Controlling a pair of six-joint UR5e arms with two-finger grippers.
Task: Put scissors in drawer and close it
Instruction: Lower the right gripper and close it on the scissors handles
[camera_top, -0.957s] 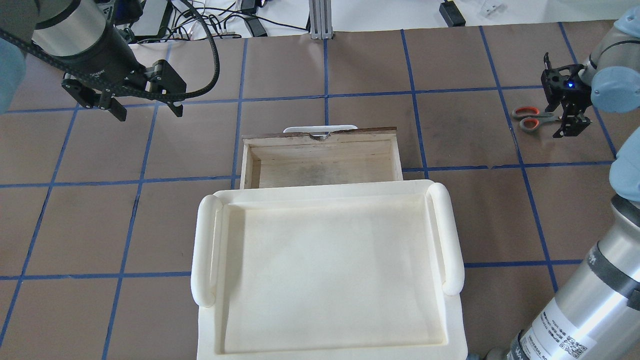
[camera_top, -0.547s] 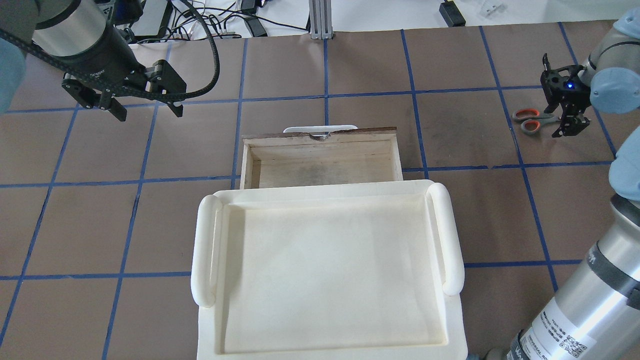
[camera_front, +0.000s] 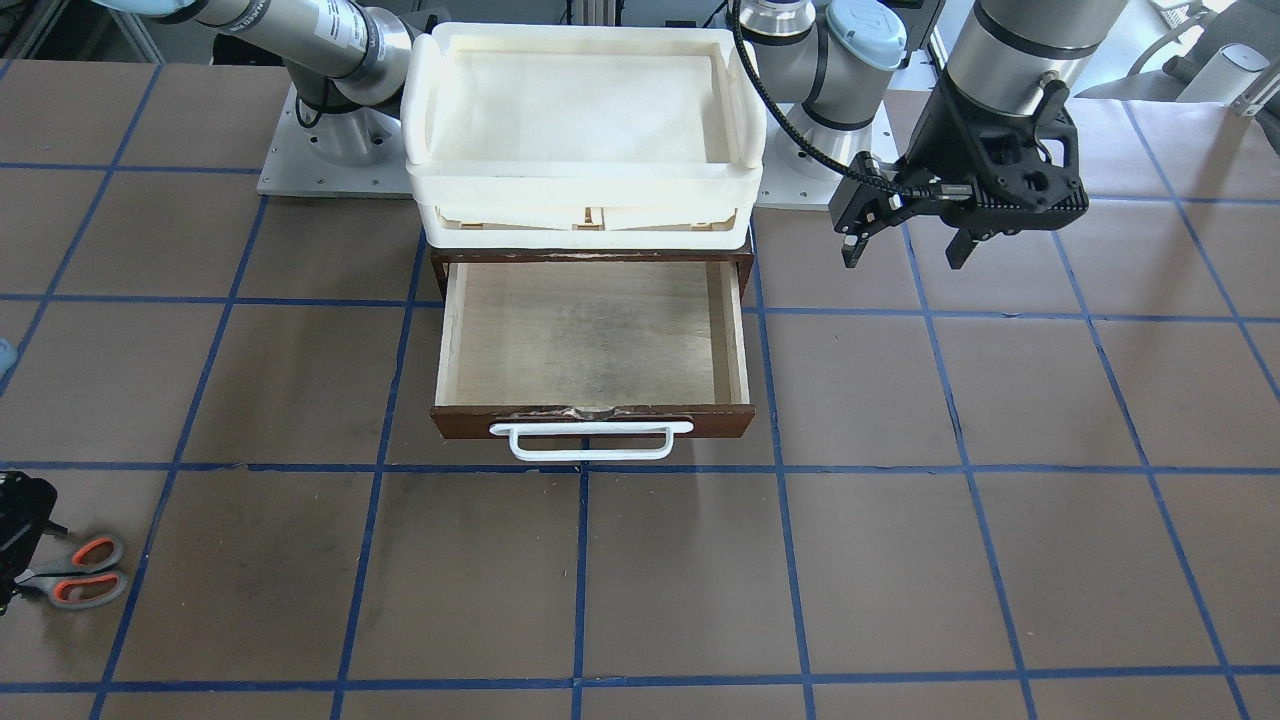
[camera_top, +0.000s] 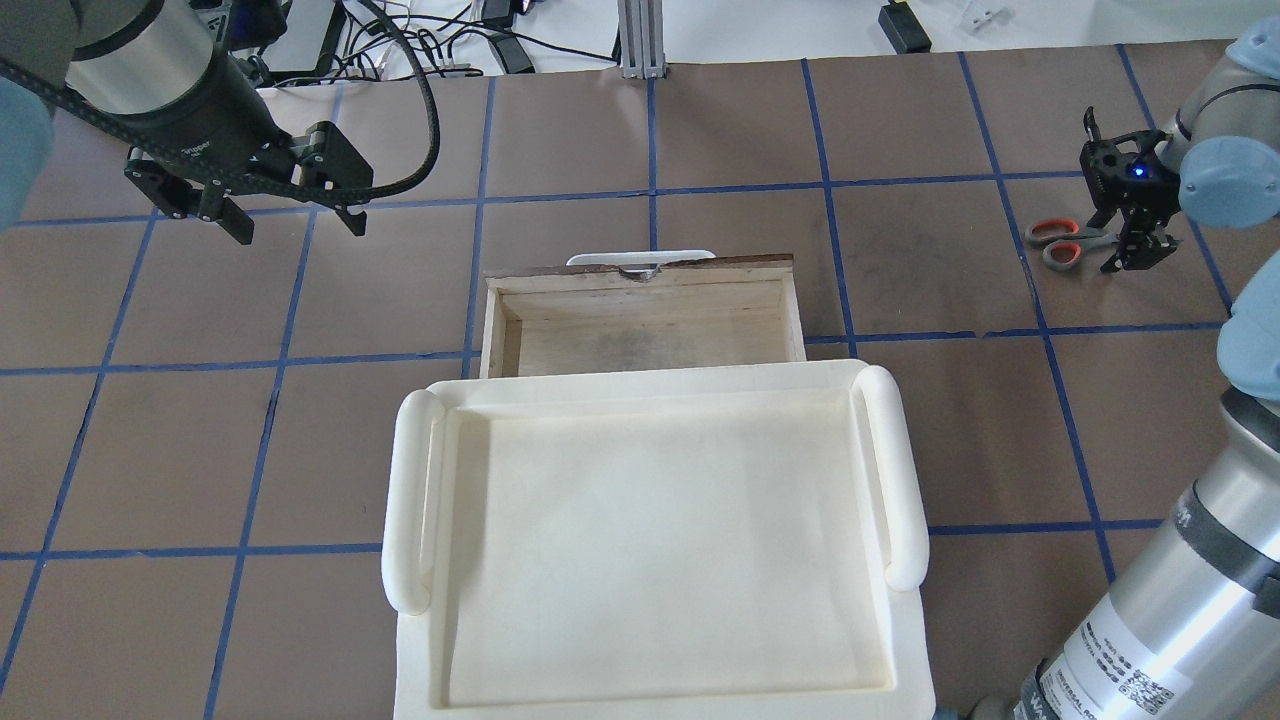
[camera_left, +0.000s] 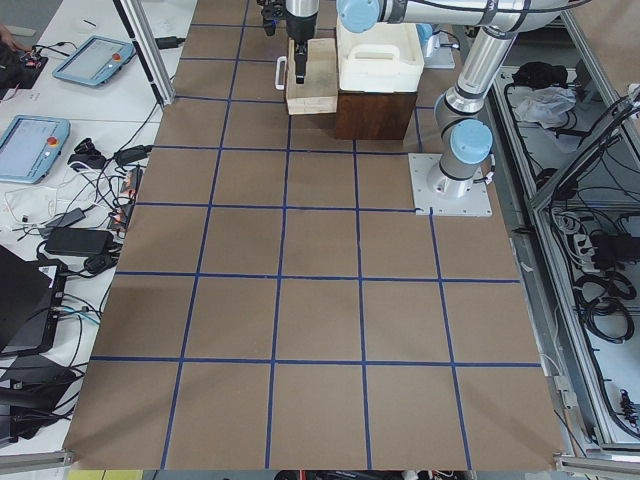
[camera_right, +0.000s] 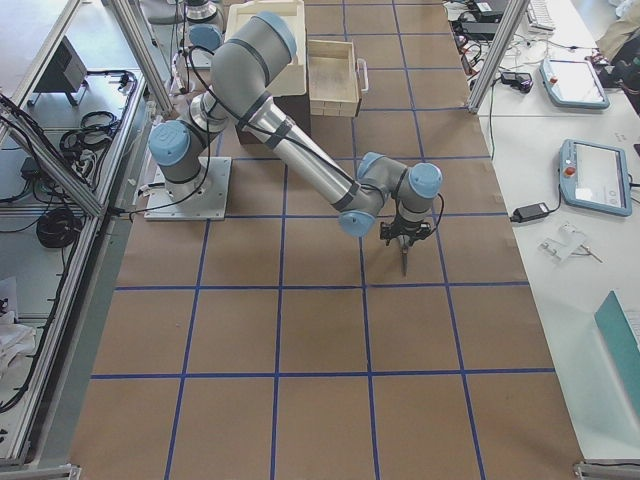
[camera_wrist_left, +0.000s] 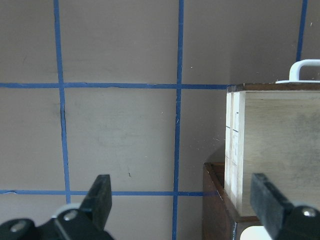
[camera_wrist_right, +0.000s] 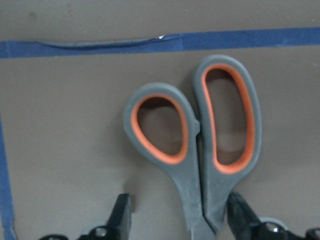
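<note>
Straddles the scissors (camera_wrist_right: 192, 185) with the right hand (camera_wrist_right: 177, 217) spread, one finger either side of the shanks just below the orange-lined loops, flat on the bench (camera_top: 700, 130) well apart from the drawer (camera_front: 737, 340). Holds the left hand (camera_front: 905, 260) spread too, pinching nothing, above the bench beside the pulled-out drawer, bare plywood floor showing below the cream tray (camera_front: 585, 185).

There is one small pair of grey-handled, orange-lined scissors (camera_wrist_right: 196, 165) and one dark brown wooden drawer (camera_front: 720, 420) with one white bar handle (camera_front: 590, 441). The cream-white plastic trays (camera_front: 585, 185) look like two, stacked at the drawer's six o'clock overhead. There are two black two-finger grippers: the left gripper (camera_top: 300, 232) at ten o'clock and the right gripper (camera_top: 1132, 258) at two.
</note>
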